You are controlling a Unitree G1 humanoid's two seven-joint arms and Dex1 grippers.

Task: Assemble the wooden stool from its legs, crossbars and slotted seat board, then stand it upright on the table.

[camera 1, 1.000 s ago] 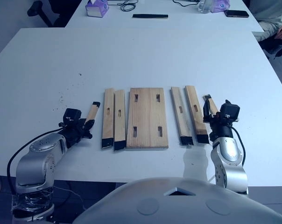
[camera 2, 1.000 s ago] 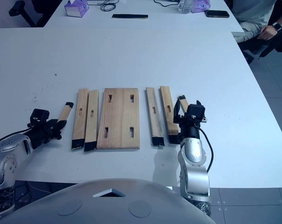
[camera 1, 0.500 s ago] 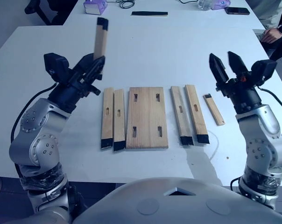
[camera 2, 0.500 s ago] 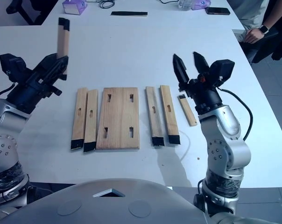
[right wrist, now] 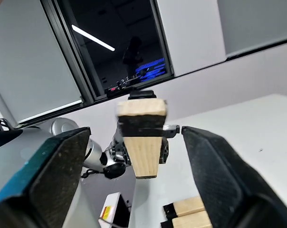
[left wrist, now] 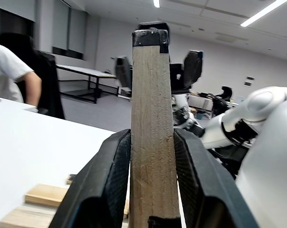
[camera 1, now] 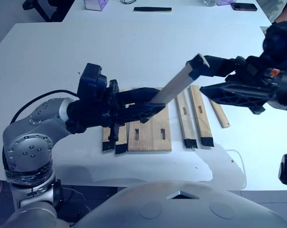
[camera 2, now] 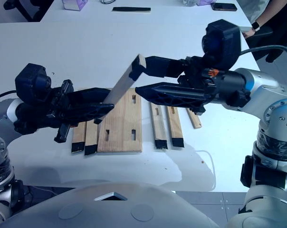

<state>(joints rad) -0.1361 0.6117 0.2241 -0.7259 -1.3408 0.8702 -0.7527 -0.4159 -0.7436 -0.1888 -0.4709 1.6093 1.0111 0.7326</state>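
We see left gripper (camera 1: pixel 155 99) clamped on crossbar (camera 1: pixel 179 83) — bar tilted in air above seat board (camera 1: pixel 150 137), black tip toward right gripper (camera 1: pixel 204 74). Its jaws gape wide around that tip. Seat board flat on table (camera 1: pixel 62 47), legs (camera 1: pixel 199 114) either side.

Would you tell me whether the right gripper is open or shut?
Open: the right gripper has its fingers spread either side of the crossbar, clear of it.
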